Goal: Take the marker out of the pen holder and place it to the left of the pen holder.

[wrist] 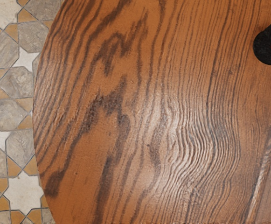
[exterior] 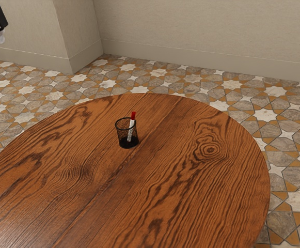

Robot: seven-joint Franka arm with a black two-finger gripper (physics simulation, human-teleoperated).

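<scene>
OK so the marker [exterior: 133, 117] is in the pen holder [exterior: 122, 135], a black mesh cup standing upright on the round wooden table [exterior: 170, 155]. Its red end pokes up past the rim, and it leans a bit toward the exterior view's right. You can follow the white barrel down through the mesh, almost to the dark base.

The gripper [exterior: 0, 36] is way up in the exterior view's upper left corner, well apart from the cup. Honestly can't tell if the claw is wide or narrow, it's too small and half out of frame there.

Comparing the two: the exterior view gets the whole cup plus the beige wall [exterior: 191, 31] behind the table. The wrist view looks down on a big stretch of wood grain, the table's curved edge and the patterned tile floor [wrist: 7, 112], and catches just part of the cup at the picture's edge. There's a white sliver inside it, probably the marker, with a tiny red patch by it.

Writing-wise, there are some little dark marks on the white barrel, too small to read. The mesh covers the lower barrel, the wrist view crops the cup, and the arm behind the gripper is cut off in the exterior view.
</scene>
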